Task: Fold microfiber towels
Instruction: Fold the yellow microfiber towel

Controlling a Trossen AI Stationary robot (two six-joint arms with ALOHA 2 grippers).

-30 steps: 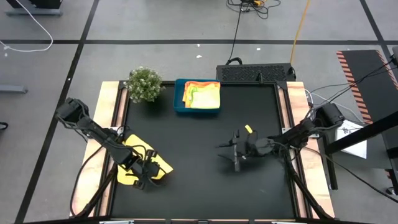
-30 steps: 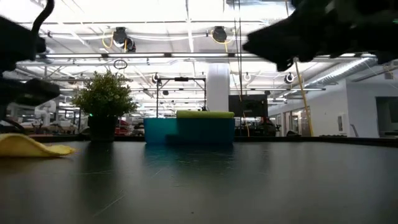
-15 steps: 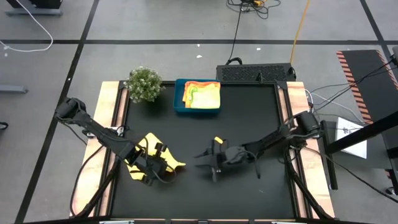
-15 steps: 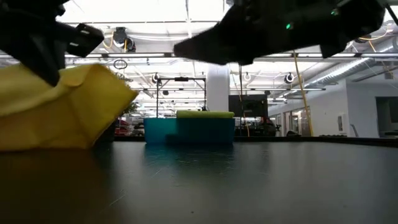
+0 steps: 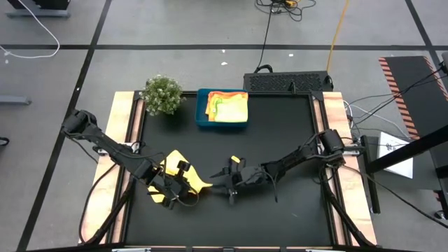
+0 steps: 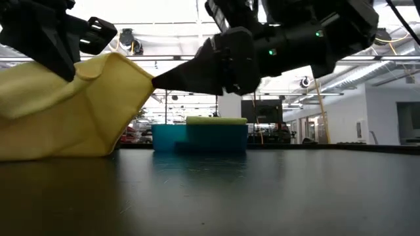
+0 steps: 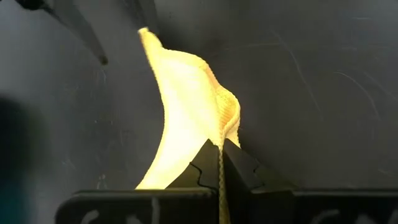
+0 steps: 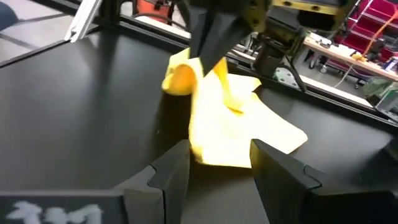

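Observation:
A yellow microfiber towel [image 5: 187,173] is raised in a peak at the table's near left, and its lower edge [image 6: 59,155] rests on the black table. My left gripper [image 5: 176,186] is shut on it. My right gripper [image 5: 220,183] is open just right of the towel. Its fingers [image 8: 171,171] stand on either side of the towel's near corner [image 8: 217,152]. I cannot tell whether they touch it. More folded towels [image 5: 228,106], yellow, orange and lime green, lie in the blue tray [image 5: 201,112]. My left gripper pinches an upper edge of the towel [image 7: 221,134] between its two shut fingers, coming from above. The cloth is bunched there; one layer or several, I cannot tell. The towel hangs from the hold as a tent, and its lower part lies on the table.
A small green plant [image 5: 162,94] stands at the far left beside the blue tray. A black box [image 5: 287,82] sits beyond the table's far edge. The right half of the black table [image 5: 294,133] is bare apart from my right arm.
My left gripper has risen and gone toward the table's right with the towel. The towel lay low and crumpled and now stands up in a peak. My right gripper has gone toward the table's left, low over the table, up to the towel's right corner.

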